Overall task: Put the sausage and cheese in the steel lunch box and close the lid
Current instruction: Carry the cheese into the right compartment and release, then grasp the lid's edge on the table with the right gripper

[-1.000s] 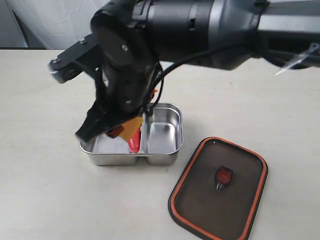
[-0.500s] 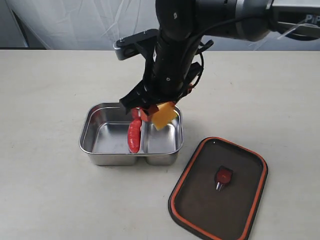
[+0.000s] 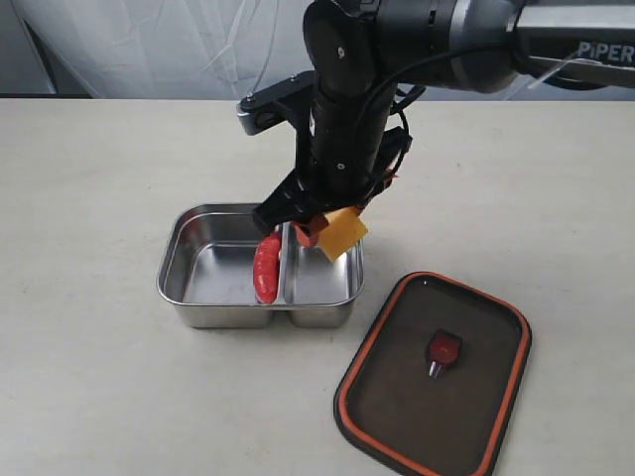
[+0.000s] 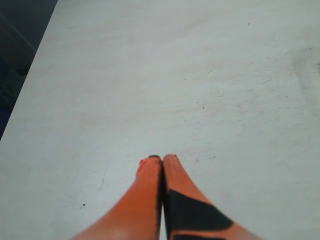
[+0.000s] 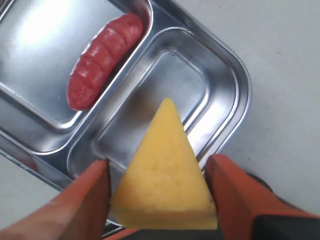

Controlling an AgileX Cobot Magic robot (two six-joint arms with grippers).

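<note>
The steel lunch box (image 3: 186, 260) (image 5: 235, 85) sits mid-table with the red sausage (image 3: 266, 269) (image 5: 102, 60) lying in its larger compartment, against the divider. My right gripper (image 3: 330, 233) (image 5: 160, 175) hangs over the smaller compartment, shut on the yellow cheese (image 3: 342, 234) (image 5: 167, 175), which is held above the box floor. The dark lid (image 3: 476, 397) lies flat on the table right of the box, orange rim up, with its red valve tab (image 3: 444, 350). My left gripper (image 4: 161, 159) is shut on nothing over bare table, and does not show in the exterior view.
The right arm (image 3: 397, 59) reaches in from the upper right and hides the box's far rim. A white backdrop (image 3: 149, 50) runs behind the table. In the left wrist view the table's edge (image 4: 35, 60) borders a dark area.
The right gripper carried the cheese rightward from over the sausage compartment to over the smaller compartment, then a little lower. The sausage stays in the box.
</note>
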